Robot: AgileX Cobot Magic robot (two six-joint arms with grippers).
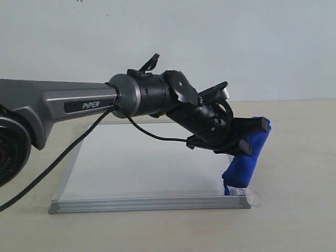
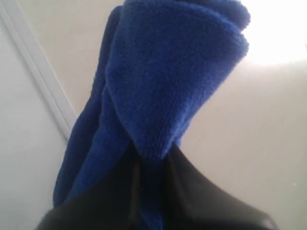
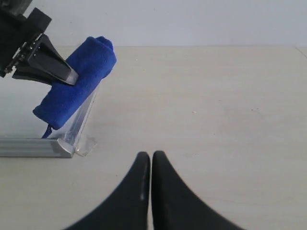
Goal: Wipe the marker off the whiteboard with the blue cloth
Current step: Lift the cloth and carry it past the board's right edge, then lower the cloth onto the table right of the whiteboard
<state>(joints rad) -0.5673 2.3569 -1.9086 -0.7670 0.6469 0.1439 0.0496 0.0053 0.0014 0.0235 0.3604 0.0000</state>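
My left gripper [image 1: 252,135] is shut on the rolled blue cloth [image 1: 244,160], which hangs down over the near right corner of the whiteboard [image 1: 131,163]. The cloth's lower end reaches the board's metal frame. In the left wrist view the blue cloth [image 2: 158,96] fills the middle, pinched between the dark fingers [image 2: 206,191], with the frame edge [image 2: 38,76] beside it. The right wrist view shows the blue cloth [image 3: 76,86] and the left gripper's fingers [image 3: 48,62] at the whiteboard's corner [image 3: 57,146]. My right gripper [image 3: 151,155] is shut and empty above bare table. No marker line shows on the board.
The left arm [image 1: 79,105] with its cable [image 1: 63,157] stretches across the board from the left. A clear tape tab [image 3: 86,143] sticks out at the board's corner. Beige tabletop [image 3: 216,110] spreads to the right of the board.
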